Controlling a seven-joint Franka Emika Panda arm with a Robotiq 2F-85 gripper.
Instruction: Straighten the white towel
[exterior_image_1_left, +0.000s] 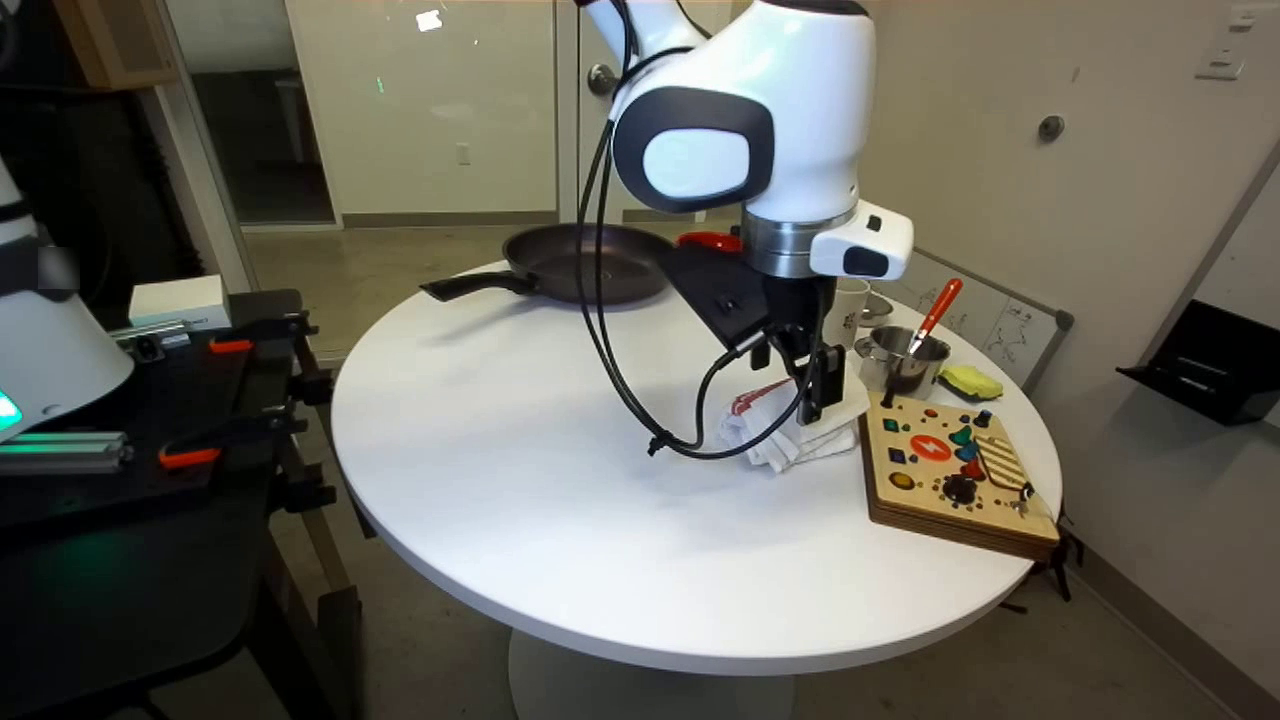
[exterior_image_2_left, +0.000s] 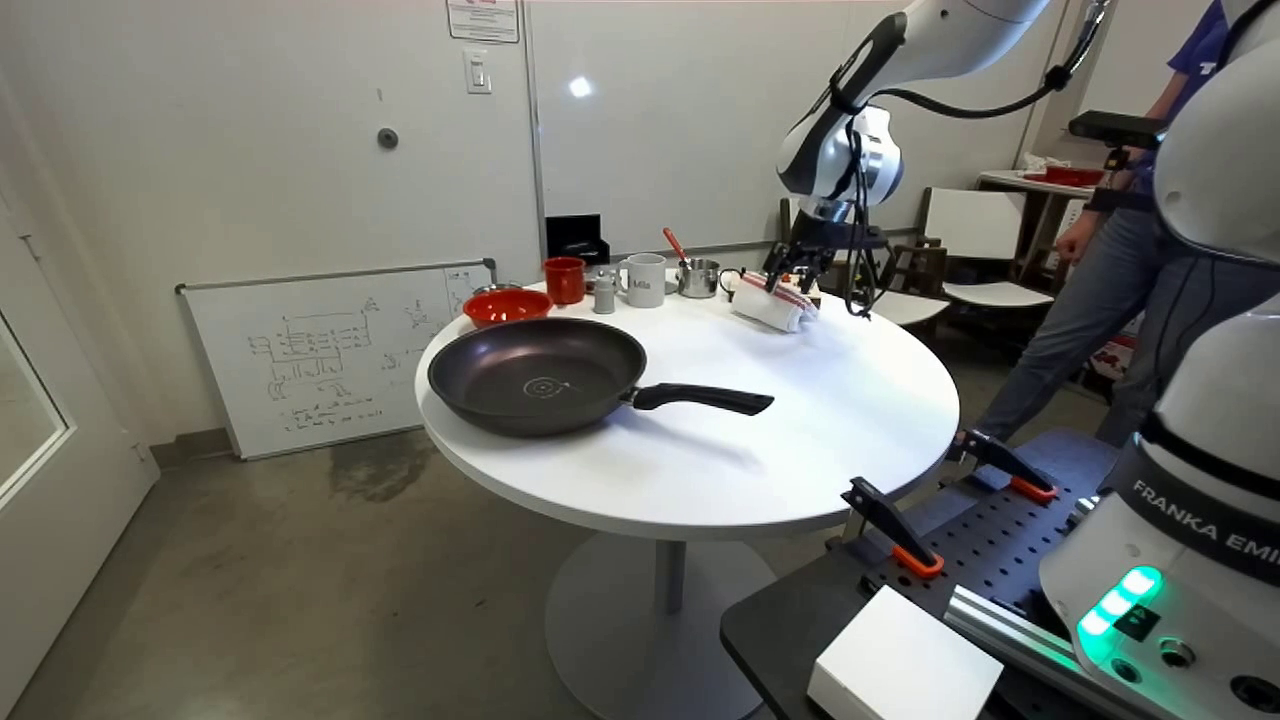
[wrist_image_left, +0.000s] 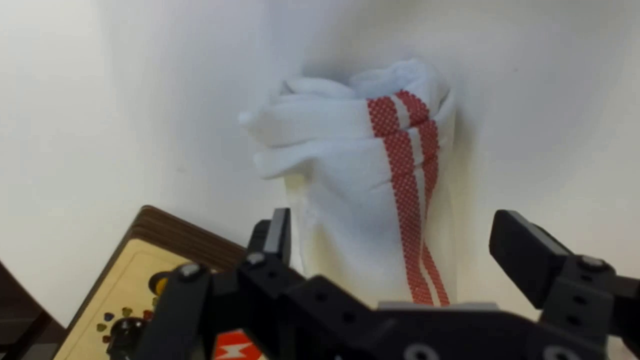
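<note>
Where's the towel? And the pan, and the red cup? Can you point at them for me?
Towel (wrist_image_left: 357, 185): wrist view, on the white cloth near its middle.
Pan (exterior_image_2_left: 548, 384): in an exterior view, on its flat inside.
Red cup (exterior_image_2_left: 565, 285): in an exterior view, on its outer side.

A frying pan (exterior_image_2_left: 540, 375), red bowl (exterior_image_2_left: 505, 308), red mug (exterior_image_2_left: 565, 283) and wooden board (exterior_image_1_left: 930, 478) rest on a round table (exterior_image_1_left: 600, 520).

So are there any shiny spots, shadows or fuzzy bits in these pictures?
In an exterior view, a bright glare spot shines on the big wall whiteboard, and the pan handle has a soft shadow on the table; in the wrist view, a faint shadow edges the right side of the white towel, and the picture looks a little fuzzy, though the red stripes show clearly.
</note>
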